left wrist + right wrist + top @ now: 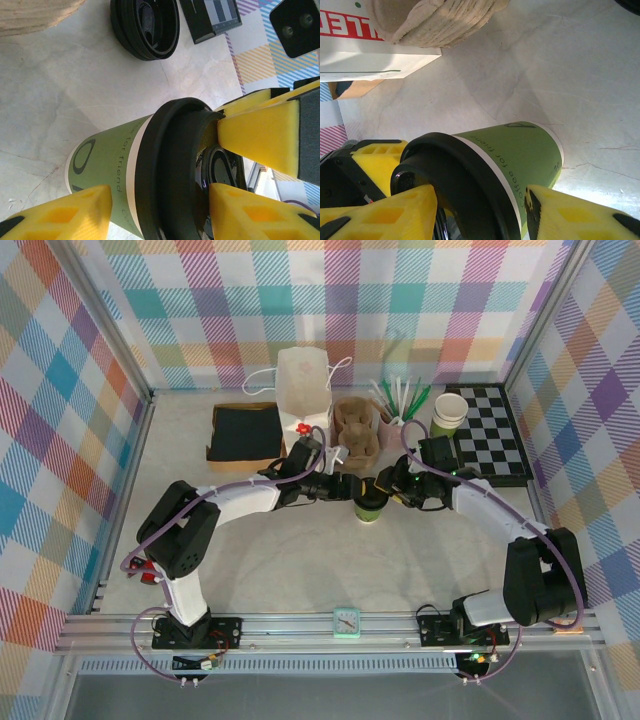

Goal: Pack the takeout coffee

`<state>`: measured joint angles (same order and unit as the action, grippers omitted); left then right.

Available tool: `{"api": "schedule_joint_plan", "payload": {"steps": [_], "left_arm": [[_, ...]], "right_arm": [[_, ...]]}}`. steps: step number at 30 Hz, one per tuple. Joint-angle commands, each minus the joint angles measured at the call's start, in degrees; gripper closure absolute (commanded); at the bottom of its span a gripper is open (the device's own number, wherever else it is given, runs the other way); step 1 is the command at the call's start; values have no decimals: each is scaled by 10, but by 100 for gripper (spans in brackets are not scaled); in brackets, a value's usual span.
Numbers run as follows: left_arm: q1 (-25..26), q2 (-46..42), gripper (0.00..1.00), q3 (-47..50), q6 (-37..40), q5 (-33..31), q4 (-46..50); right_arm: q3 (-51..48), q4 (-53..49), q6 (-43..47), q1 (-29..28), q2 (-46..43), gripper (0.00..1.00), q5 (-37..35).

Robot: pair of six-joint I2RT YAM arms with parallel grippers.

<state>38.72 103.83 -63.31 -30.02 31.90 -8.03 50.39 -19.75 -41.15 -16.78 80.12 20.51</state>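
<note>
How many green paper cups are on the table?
At least 3: the lidded takeout coffee sits mid-table between both jaws; a stack of lidless cups stands at the back right beside the checkerboard. Others could be hidden behind the white bag.

Both arms have white links, black joints and lilac cables. The left gripper and the right gripper carry yellow ribbed finger pads.

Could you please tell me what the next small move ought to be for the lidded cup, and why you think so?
Probably release one gripper. The green-and-cream paper cup with the round black plastic lid stands on the pale tabletop with both the left gripper and the right gripper straddling it from opposite sides; the white flower-printed paper bag stands farther back, so one arm should carry it alone.
</note>
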Motion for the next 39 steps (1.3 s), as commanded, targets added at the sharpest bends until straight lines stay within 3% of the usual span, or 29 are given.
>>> {"api": "schedule_joint_plan", "payload": {"steps": [1, 21, 31, 39], "left_arm": [[-4, 28, 48, 32, -2, -17, 34], [-4, 28, 48, 75, -18, -14, 4], [-4, -14, 44, 16, 0, -17, 63], [-4, -28, 40, -38, 16, -13, 107]], "right_arm": [[-37, -52, 1, 1, 26, 52, -39], [-45, -62, 9, 9, 24, 56, -69], [12, -91, 40, 9, -4, 42, -37], [59, -122, 56, 9, -24, 39, -36]]}}
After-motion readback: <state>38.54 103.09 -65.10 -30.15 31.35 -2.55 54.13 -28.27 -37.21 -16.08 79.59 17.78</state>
